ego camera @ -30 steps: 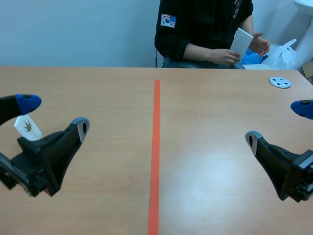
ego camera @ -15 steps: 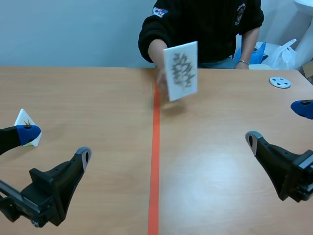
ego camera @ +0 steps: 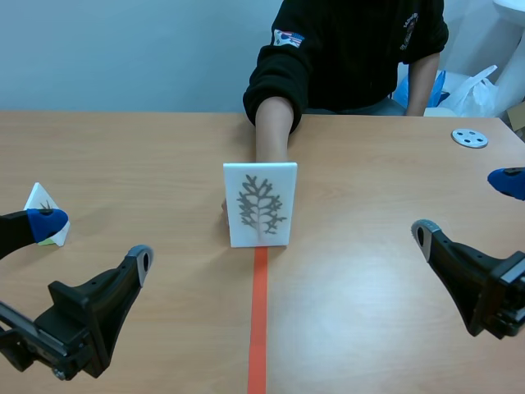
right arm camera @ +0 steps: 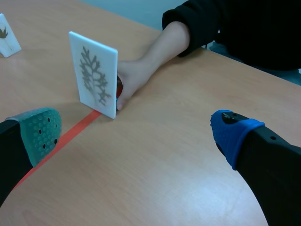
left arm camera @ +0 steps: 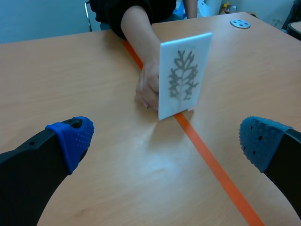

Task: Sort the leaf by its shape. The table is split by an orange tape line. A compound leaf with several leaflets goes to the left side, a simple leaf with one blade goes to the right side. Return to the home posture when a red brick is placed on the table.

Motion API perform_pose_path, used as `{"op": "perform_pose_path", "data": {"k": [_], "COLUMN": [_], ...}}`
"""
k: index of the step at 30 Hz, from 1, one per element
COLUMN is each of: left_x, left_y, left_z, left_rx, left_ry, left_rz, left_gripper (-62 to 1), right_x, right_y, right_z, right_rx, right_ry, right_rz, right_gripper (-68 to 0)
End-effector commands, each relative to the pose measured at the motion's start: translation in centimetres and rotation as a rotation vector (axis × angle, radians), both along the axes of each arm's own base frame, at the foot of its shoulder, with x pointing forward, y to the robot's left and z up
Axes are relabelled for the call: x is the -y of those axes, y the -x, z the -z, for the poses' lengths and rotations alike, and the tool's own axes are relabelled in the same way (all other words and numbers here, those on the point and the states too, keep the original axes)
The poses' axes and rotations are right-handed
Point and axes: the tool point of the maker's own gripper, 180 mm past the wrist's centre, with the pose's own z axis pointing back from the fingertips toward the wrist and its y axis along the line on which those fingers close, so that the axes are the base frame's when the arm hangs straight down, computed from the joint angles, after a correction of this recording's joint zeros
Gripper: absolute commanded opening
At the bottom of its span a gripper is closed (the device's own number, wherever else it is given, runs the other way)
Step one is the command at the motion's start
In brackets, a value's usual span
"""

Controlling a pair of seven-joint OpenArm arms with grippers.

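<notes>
While hand (left arm camera: 147, 89) props leaf card (ego camera: 260, 203) upright, fingers (left arm camera: 70, 137) gape.

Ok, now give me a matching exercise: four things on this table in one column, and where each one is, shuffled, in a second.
Things:
1. big leaf card
2. small leaf card
3. grey disc
4. person's hand

Places:
A. right of the orange tape line, far side
B. upright on the tape line
C. left of the tape line
D. right behind the big card

Pairs: 1-B, 2-C, 3-A, 4-D
</notes>
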Motion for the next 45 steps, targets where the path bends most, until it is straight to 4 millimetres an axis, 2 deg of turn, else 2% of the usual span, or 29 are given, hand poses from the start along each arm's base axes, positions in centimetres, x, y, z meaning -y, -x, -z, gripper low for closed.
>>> {"op": "perform_pose_path", "data": {"k": [1,13,21,28,32,36,45], "left_x": [0.0,0.2,0.2,0.2,0.2,0.2,0.2], "left_y": [-0.3,-0.2,-0.2,-0.2,-0.2,-0.2,-0.2], "left_z": [-0.7,-0.7,-0.7,-0.7,-0.7,-0.7,-0.6], "left_rx": [0.026,0.024,0.024,0.024,0.024,0.024,0.028], "left_ry": [0.01,0.014,0.013,0.013,0.013,0.012,-0.003], "left_rz": [0.002,0.01,0.01,0.01,0.01,0.01,0.017], "left_gripper": [1.4,1.4,1.4,1.4,1.4,1.4,1.4], "right_x": [0.0,0.3,-0.1,-1.2,-2.8,-5.4,-10.4], "right_y": [-0.3,-0.8,-2.5,-5.2,-6.9,-8.2,-11.5], "right_z": [-0.8,-0.1,2.4,5.0,6.5,8.1,9.8], "right_rx": [0.029,0.012,-0.024,-0.045,-0.055,-0.071,-0.052], "right_ry": [-0.02,-0.012,-0.063,-0.084,-0.111,-0.107,-0.06], "right_rz": [0.001,0.007,-0.025,-0.042,-0.058,-0.103,-0.121], "right_gripper": [0.4,0.4,0.4,0.4,0.4,0.4,0.4]}}
